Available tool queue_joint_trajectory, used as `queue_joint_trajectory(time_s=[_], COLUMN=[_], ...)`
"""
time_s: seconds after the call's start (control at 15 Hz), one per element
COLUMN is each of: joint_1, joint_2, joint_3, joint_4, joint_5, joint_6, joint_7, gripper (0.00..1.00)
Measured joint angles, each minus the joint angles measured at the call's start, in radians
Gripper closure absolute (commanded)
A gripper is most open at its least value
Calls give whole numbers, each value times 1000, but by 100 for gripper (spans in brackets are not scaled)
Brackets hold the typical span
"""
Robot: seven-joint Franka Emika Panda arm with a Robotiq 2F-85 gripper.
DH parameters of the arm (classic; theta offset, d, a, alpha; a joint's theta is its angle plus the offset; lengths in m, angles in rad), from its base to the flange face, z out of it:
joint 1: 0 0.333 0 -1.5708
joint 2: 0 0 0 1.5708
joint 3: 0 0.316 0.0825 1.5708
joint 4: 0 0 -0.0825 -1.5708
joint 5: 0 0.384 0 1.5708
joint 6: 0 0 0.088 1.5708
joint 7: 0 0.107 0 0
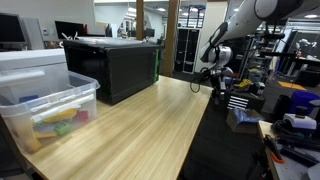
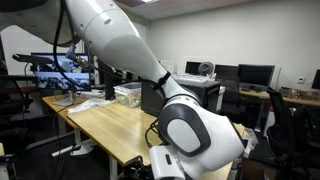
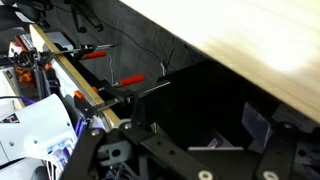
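Workshop clutter rings a wooden bench [image 1: 140, 125]. Just off its far corner hangs the end effector [image 1: 212, 76], jaws spread and holding nothing. The arm [image 1: 245, 20] bends steeply down to it; a plastic bin [image 1: 48, 100] sits well apart.
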Motion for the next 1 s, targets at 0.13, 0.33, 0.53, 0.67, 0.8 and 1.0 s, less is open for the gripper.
queue_joint_trajectory(time_s=[0.13,0.33,0.53,0.67,0.8,1.0], joint_1=[5,11,15,16,16,15], joint_2=[1,6,13,20,28,58], joint_3=[0,0,0,2,4,8], joint_4=[0,-1,-2,-2,0,17], joint_5=[-5,-12,-14,-14,-14,-13], joint_6=[0,0,0,-1,-1,-9], joint_7=[17,39,55,68,76,101], gripper=[0,0,0,0,0,0])
